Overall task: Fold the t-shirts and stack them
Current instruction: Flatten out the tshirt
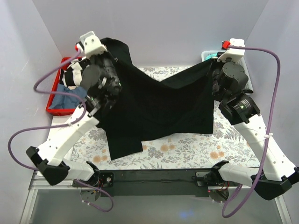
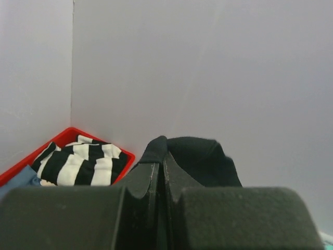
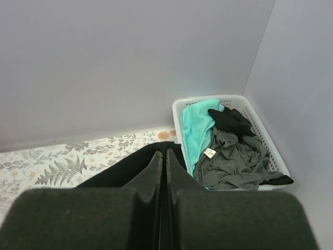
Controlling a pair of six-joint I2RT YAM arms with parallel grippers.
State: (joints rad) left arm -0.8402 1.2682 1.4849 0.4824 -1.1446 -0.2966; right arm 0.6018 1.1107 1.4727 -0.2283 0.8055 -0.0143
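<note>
A plain black t-shirt hangs stretched between both grippers above the floral table. My left gripper is shut on its far left corner; black cloth bunches over the closed fingertips in the left wrist view. My right gripper is shut on its far right corner; the black cloth drapes around its closed fingers. The shirt's lower part lies on the table, with a flap toward the near left. A teal t-shirt and a dark grey t-shirt lie in a white basket.
A red tray at the far left holds a black-and-white striped garment and blue cloth. The white basket stands at the far right corner. Grey walls close in at the back and sides. Purple cables loop beside both arms.
</note>
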